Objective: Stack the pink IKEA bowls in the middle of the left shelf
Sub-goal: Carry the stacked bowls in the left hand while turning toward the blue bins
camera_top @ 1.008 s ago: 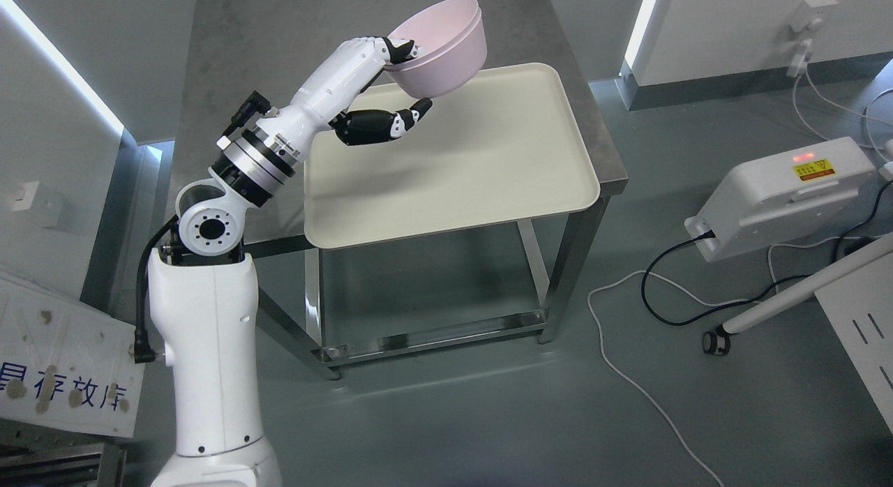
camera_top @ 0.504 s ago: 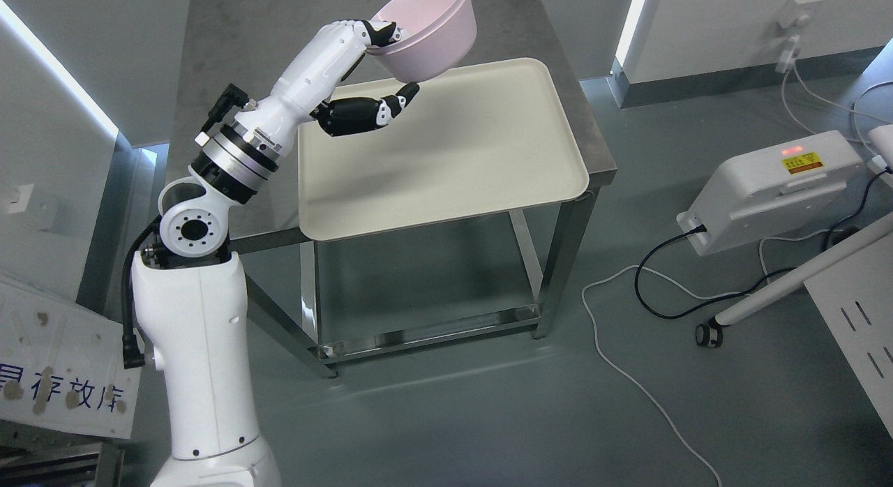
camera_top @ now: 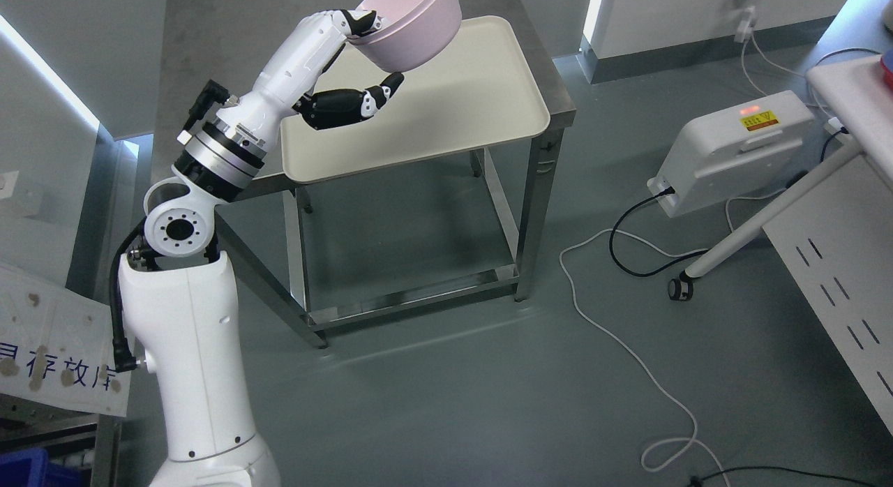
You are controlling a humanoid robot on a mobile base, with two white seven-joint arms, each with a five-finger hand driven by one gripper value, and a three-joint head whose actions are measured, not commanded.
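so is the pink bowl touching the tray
Apart. The head view shows the pink bowl held up in the left hand, with its shadow falling on the cream tray below it.

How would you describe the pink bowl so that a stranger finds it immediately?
Find the steel table carrying a cream tray. Above the middle of the tray's far edge, the left hand holds the pink bowl in the air. Nothing else here is pink.
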